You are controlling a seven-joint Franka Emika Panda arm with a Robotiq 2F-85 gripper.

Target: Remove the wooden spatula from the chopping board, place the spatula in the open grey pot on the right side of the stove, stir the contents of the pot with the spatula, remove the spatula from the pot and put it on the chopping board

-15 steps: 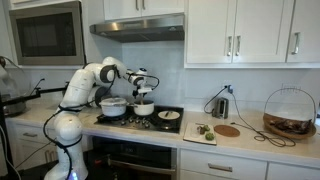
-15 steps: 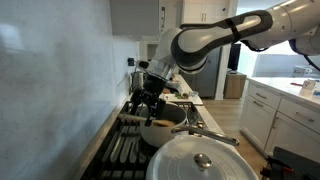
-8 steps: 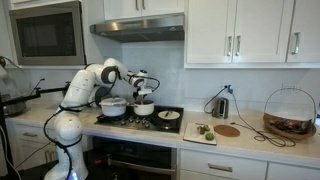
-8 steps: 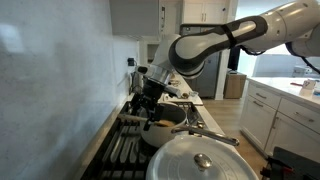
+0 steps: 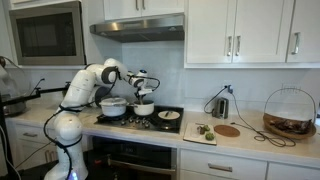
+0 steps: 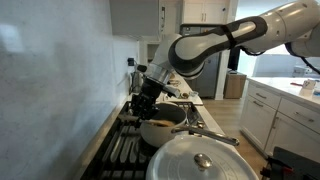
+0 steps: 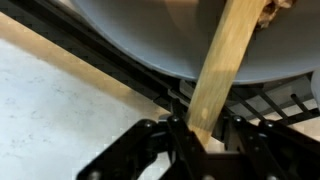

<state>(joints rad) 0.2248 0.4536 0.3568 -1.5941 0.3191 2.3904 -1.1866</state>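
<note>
- Because the wooden spatula [image 7: 225, 70] leans with its blade end inside the grey pot [image 7: 150, 30] and its handle sloping out over the rim, the gripper [image 7: 200, 130] is closing on it low on the free end. That is the only part clear of the pot wall.
- As far as the wrist view shows, the fingers [image 7: 165, 135] are on both sides of the wood, so I read the jaws as closing on the handle, not yet clamped.
- From the gripper the handle runs up and away into the pot. The pot's rounded wall sits just ahead of the fingertips, with a dark stove grate [image 7: 120, 75] under and between them.
- A grip this far down the handle gives a long lever — good for sweeping the blade round, I judge, but a tilt of the wrist could knock the rim.
- Brownish bits show near the blade end, too small to name.
- In both exterior views the gripper [image 5: 143, 97] [image 6: 143, 100] hangs just above and beside the grey pot [image 5: 144, 107] [image 6: 160, 128], pointing downward.
- The arm [image 5: 95, 80] rises from its base, folds at a high elbow and reaches forward over the larger pot [image 5: 113, 105], which stands beside the gripper.
- The chopping board [image 5: 192, 136] lies well apart from the gripper, beyond the far edge of the stove — the return trip is not yet begun.
</note>
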